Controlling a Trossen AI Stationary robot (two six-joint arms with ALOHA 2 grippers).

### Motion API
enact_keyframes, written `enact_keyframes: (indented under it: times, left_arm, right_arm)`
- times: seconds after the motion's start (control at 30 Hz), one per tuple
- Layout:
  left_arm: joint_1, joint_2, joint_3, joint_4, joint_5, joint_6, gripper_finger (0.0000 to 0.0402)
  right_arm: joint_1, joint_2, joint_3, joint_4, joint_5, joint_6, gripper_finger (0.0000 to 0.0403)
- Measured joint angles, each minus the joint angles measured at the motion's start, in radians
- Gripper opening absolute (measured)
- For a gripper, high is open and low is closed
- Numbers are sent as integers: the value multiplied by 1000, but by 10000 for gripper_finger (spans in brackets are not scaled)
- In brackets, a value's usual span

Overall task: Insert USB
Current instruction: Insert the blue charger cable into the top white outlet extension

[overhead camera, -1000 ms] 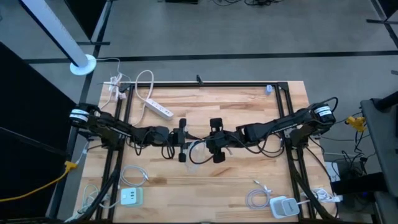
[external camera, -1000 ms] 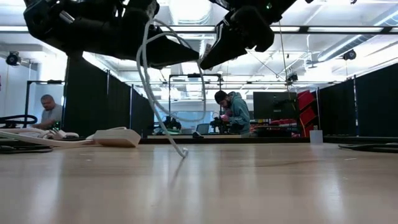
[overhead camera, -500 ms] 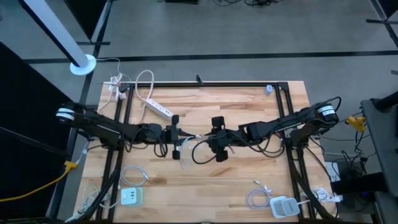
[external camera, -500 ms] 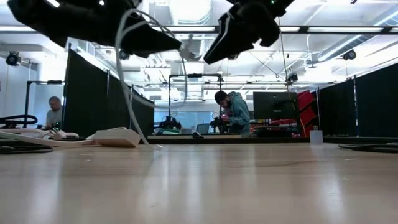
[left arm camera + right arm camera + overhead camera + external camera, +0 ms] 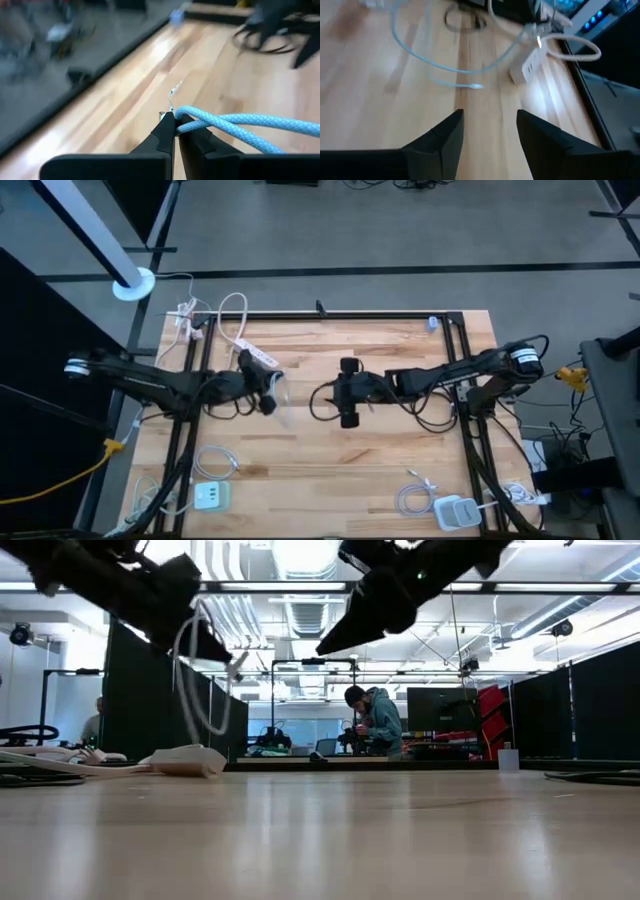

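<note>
My left gripper (image 5: pixel 270 392) is shut on a light blue braided USB cable (image 5: pixel 235 125) just near of the white power strip (image 5: pixel 255 355), which lies flat at the table's far left. In the low view the cable (image 5: pixel 198 680) hangs in a loop below that gripper (image 5: pixel 215 645), clear of the table. My right gripper (image 5: pixel 340 392) hovers open at mid-table with nothing between its fingers (image 5: pixel 445 132). Its wrist view shows the cable (image 5: pixel 440 65), the cable's plug end (image 5: pixel 476 86) and the power strip (image 5: pixel 532 62) ahead of it. My left gripper pinches the cable at a bend (image 5: pixel 186 114) between its two fingertips, and two strands run off side by side from there. The fingers slant downward from the table's left. The cable hangs slack below them, lifted clear of the wood.
White chargers with coiled cables lie at the near left (image 5: pixel 210 496) and near right (image 5: pixel 455 510) corners. Black frame bars (image 5: pixel 200 360) cross the table near each arm's base. A person (image 5: pixel 375 720) stands in the room behind the table.
My left gripper has gone up and toward the table's left and far edge, to the power strip, tipping up and rolling, with the cable. The cable's end, which touched the table, now hangs clear. The cable no longer reaches my right gripper, which has moved slightly toward the table's far edge.
</note>
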Motion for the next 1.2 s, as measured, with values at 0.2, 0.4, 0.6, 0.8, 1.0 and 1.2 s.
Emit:
enact_keyframes:
  times: [0.2, 0.4, 0.6, 0.8, 1.0, 1.2]
  left_arm:
    - [189, 90, 155, -383, 137, -163, 1]
    - [325, 182, 211, -425, 151, -173, 1]
    - [378, 288, 200, -385, 175, -183, 1]
    - [367, 334, 176, -358, 182, -222, 1]
    - [353, 324, 166, -359, 284, -247, 1]
    - [342, 326, 108, -350, 385, -297, 1]
  right_arm:
    - [-40, 1, -32, 110, -3, 8, 138]
    - [-37, 1, -69, 105, -23, 25, 104]
    - [-38, 1, -126, 107, -20, 8, 69]
    - [-35, 1, -150, 98, -23, 2, 35]
    - [-36, 1, -151, 103, -46, -1, 16]
    - [-36, 1, -151, 104, -46, -1, 13]
